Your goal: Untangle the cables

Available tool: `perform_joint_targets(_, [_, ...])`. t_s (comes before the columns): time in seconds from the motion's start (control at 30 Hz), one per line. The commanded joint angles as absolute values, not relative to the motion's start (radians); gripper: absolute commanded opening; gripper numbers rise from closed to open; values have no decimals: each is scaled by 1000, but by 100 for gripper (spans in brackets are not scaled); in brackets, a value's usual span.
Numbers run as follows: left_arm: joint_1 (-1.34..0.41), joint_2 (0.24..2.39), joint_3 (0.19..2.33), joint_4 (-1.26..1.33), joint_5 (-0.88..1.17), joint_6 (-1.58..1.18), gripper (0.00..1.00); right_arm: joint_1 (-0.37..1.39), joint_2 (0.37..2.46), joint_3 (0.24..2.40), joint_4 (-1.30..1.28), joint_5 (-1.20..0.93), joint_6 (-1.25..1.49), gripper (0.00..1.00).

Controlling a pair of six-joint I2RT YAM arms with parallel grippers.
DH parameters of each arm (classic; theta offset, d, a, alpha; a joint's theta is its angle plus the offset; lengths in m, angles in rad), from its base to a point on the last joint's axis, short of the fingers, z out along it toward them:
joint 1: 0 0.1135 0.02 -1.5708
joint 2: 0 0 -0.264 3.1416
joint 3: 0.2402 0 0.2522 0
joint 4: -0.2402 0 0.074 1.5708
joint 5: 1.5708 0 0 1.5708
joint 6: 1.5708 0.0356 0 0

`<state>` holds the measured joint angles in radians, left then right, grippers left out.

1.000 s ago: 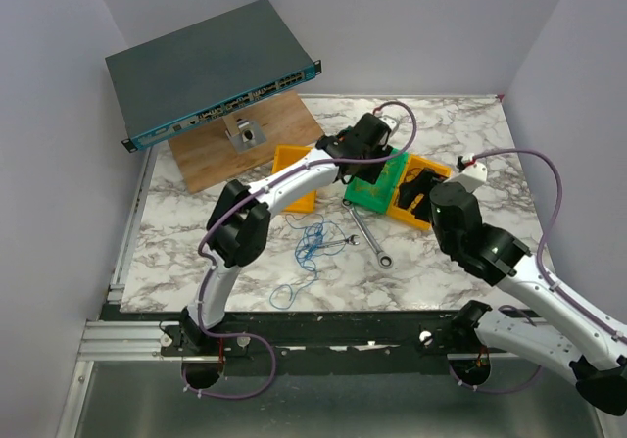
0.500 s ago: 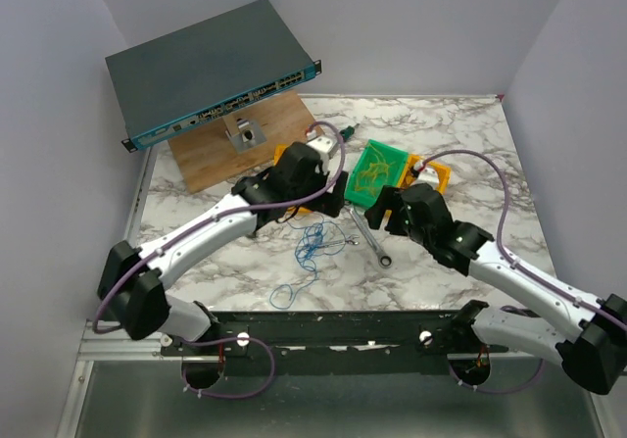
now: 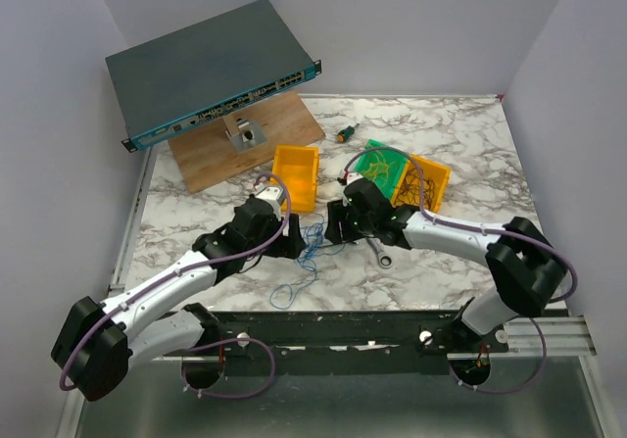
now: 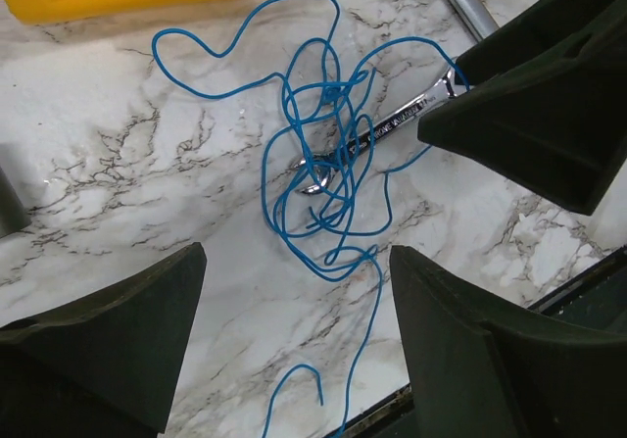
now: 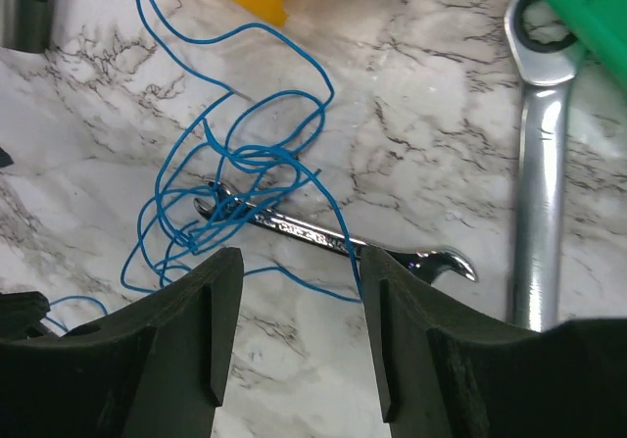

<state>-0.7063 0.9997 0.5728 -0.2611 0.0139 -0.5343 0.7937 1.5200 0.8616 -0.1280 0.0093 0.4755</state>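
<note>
The cables show as a tangle of thin blue wire (image 3: 312, 245) lying on the marble table, with one loose end trailing toward the near edge. In the left wrist view the tangle (image 4: 323, 154) sits just beyond my left gripper (image 4: 294, 262), which is open, and one strand runs across the table between its fingers. The right gripper (image 5: 299, 262) is open too, low over the tangle (image 5: 230, 193) from the other side. A small silver wrench (image 5: 323, 234) lies under the knot. From above, the left gripper (image 3: 294, 242) and right gripper (image 3: 333, 230) flank the wire.
A large ratchet wrench (image 5: 539, 193) lies right of the tangle. Behind stand a yellow bin (image 3: 296, 169), a green bin (image 3: 380, 164) with thin yellowish wires, and another yellow bin (image 3: 431, 178). A network switch (image 3: 211, 71) rests on a wooden board (image 3: 255, 144) at the back left.
Both arms have swung from the bins at the back down toward me and now sit on either side of the blue tangle. The tangle itself has not moved.
</note>
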Motion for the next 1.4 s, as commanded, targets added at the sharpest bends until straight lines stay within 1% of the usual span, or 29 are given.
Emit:
perform_joint_targets(0.0, [-676,1040,531,-135,89,-570,75,811,1600,911,-53,-8,457,53])
perform_joint_targets(0.03, [-671,1056,526,-114,99,-571,73,812,1617,918,-52,-6,458,49])
perform_joint_targets(0.07, [-668,1072,519,-89,107,-573,72,813,1629,926,-55,-3,458,43])
perform_joint_targets(0.1, [-664,1092,519,-72,115,-575,71,813,1634,934,-63,-3,455,30])
perform_joint_targets(0.13, [-662,1109,519,-57,123,-575,69,813,1634,942,-74,-4,453,12])
perform_joint_targets(0.17, [-660,1126,522,-47,127,-576,67,814,1626,950,-91,29,455,2])
perform_joint_targets(0.33, [-659,1192,522,42,150,-588,63,813,1482,959,-119,-8,451,1])
perform_joint_targets(0.43, [-658,1263,547,80,158,-592,57,813,1413,997,-163,-68,449,1])
perform_joint_targets(0.47, [-659,1287,553,96,158,-595,52,813,1400,1016,-182,-79,448,1])
perform_joint_targets(0.5, [-659,1316,564,108,157,-595,43,813,1385,1031,-204,-87,449,1])
perform_joint_targets(0.57, [-658,1369,589,117,148,-601,30,813,1351,1057,-233,-87,451,1])
perform_joint_targets(0.63, [-658,1403,603,118,135,-602,8,813,1308,1084,-258,-65,452,1])
perform_joint_targets(0.67, [-659,1410,602,119,124,-603,0,813,1285,1102,-275,-46,452,1])
perform_joint_targets(0.83, [-657,1350,561,118,62,-604,0,814,1204,1242,-388,118,417,1])
perform_joint_targets(1.0, [-637,1168,501,39,-33,-604,0,811,1169,1346,-420,262,388,1])
perform_joint_targets(1.13, [-582,939,488,-97,-60,-574,0,810,1214,1387,-415,268,375,1])
perform_joint_targets(1.23, [-546,810,540,-204,-39,-526,0,811,1260,1410,-398,225,366,1])
perform_joint_targets(1.37, [-534,786,638,-317,-15,-483,0,810,1308,1405,-306,102,363,1])
